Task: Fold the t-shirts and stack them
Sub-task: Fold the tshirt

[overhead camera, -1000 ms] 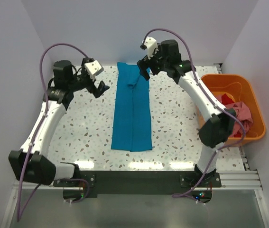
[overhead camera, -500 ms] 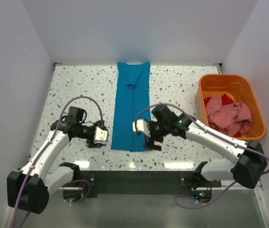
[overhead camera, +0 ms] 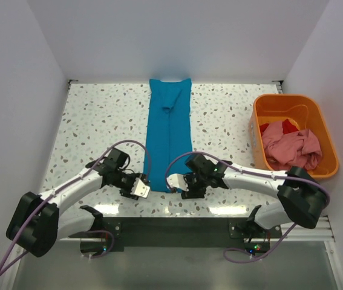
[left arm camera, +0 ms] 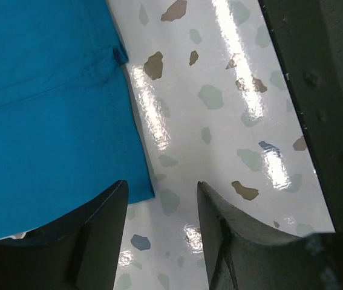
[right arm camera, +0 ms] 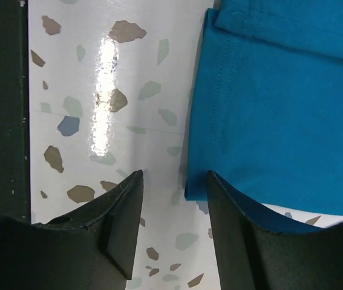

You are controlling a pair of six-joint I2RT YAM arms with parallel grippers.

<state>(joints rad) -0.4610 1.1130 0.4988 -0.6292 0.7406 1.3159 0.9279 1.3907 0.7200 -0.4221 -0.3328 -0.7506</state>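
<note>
At the near edge of the speckled bench [overhead camera: 98,121], bracketed the near hem of the teal-blue t-shirt [overhead camera: 168,139] with both claws. Had the shirt lying flat as a long narrow strip down the middle of the bench, from the far edge to the near one. Held the left claw [left arm camera: 160,199] over the strip's near left corner, jaws standing partly apart, one finger [left arm camera: 92,229] above the cloth, the other above bare bench, the corner itself in the gap between. Mirrored that on the right: right claw [right arm camera: 174,181] astride the near right corner, jaws likewise partly apart, the stitched edge showing between the fingers. Pinched no cloth at either corner; could not tell whether the fingertips touched it. Showed a pink t-shirt [overhead camera: 292,145] and a red one [overhead camera: 289,125] bunched in the orange tub [overhead camera: 292,98] at the right side of the bench, well apart from the blue strip.
</note>
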